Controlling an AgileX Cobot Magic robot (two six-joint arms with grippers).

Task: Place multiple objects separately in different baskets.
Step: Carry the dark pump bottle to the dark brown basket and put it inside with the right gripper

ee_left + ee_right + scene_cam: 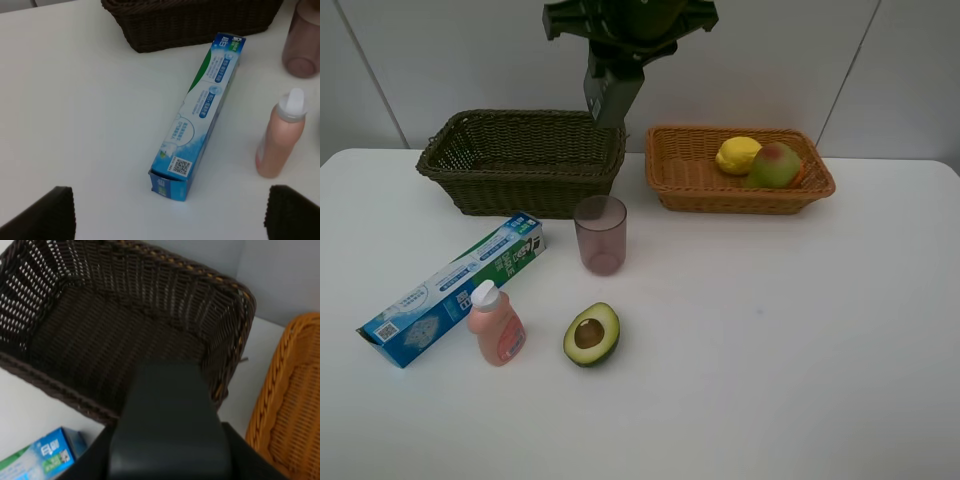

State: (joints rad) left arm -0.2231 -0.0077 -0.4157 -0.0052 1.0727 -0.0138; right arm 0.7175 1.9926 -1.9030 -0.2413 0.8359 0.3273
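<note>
Square bottle, coarse wicker
Our right gripper (620,52) pinches the dark square bottle (610,92) over the dark woven basket (450,152); left gripper (172,215) spread.

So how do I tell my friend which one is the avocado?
Find the dark basket at the back left of the white table. Come forward past the pinkish see-through cup; the halved avocado lies just in front of it. It is the only green cut-open thing, with a brown pit, beside the pink bottle.
</note>
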